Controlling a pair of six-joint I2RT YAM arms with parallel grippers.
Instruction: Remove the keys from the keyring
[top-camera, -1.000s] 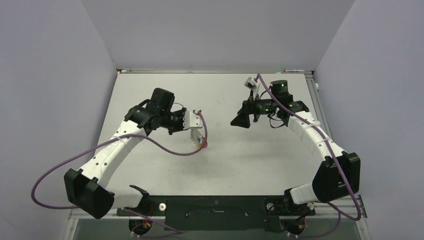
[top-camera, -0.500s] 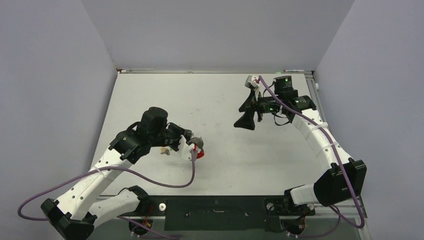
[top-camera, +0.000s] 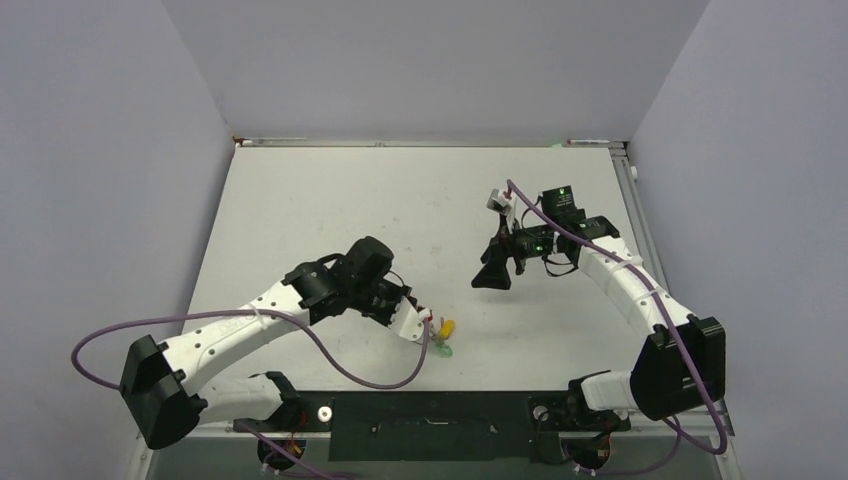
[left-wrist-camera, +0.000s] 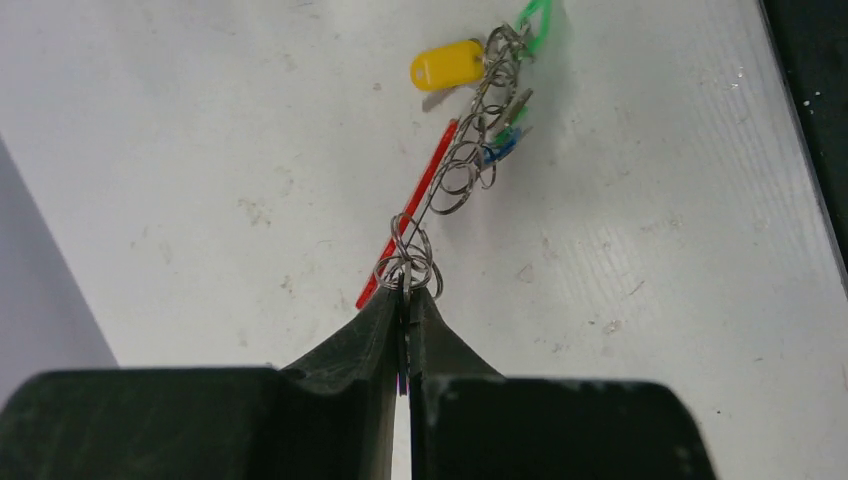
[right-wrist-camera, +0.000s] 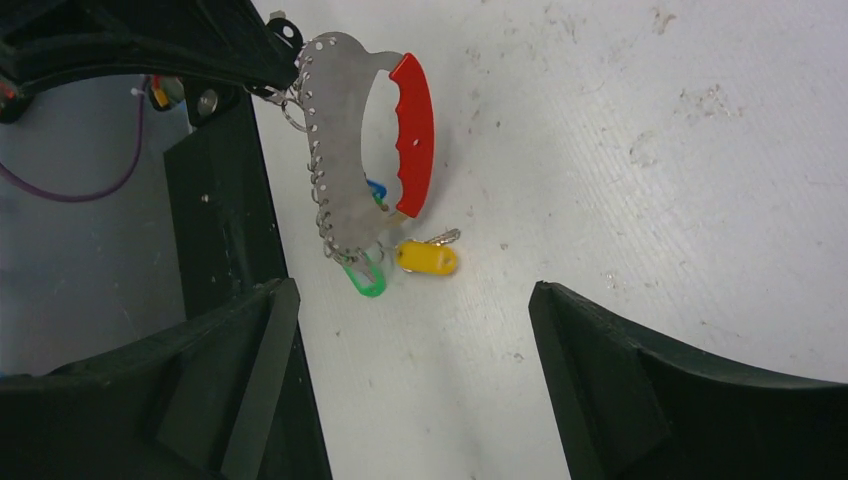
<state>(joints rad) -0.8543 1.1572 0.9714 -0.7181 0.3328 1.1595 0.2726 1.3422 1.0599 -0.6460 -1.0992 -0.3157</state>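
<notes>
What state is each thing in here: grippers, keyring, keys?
left gripper: shut on the keyring's end.
right gripper: open, empty, clear of the keyring.
keyring: held by one end, tilted down toward the table.
keys: on the keyring, none seen loose.

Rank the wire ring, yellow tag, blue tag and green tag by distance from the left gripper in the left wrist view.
1. wire ring, pinched at the left gripper tips.
2. blue tag, upper right.
3. yellow tag, higher, left of the rings.
4. green tag, top edge.
</notes>
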